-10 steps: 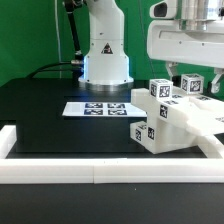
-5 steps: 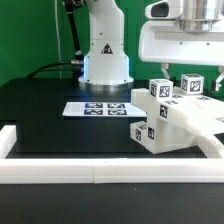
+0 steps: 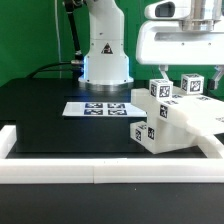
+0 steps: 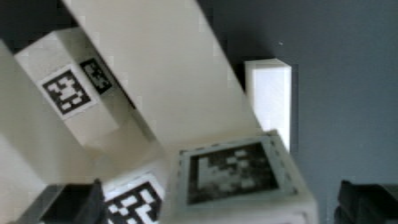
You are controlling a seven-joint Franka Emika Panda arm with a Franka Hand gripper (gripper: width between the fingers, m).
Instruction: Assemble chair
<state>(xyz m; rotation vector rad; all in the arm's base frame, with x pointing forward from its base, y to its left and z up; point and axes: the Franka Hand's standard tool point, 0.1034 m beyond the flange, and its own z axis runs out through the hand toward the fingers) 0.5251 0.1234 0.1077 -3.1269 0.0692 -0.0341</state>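
nearest the camera in the exterior view a long white border rail (image 3: pixel 100 168) runs across the front of the black table (image 3: pixel 45 115), and a second rail (image 3: pixel 8 138) turns back at the exterior view's left end, so two rails show; just behind the front rail, toward the exterior view's right, sits the chair (image 3: pixel 170 118), a joined cluster of white blocky parts whose lowest block rests on the table, with several black-and-white tags readable on its faces and one bar reaching out past the exterior view's right edge; to the chair's left on the exterior view, near but apart from it, the marker board (image 3: pixel 95 107) lies flat with several tags; behind the board stands the arm's white base (image 3: pixel 105 55); the gripper (image 3: pixel 185 62) hangs over the chair's upper cubes, its body hiding the space behind them, fingers spread wide with nothing between them; in the wrist view the dark fingertips (image 4: pixel 68 203) flank tagged chair blocks, four tags visible there
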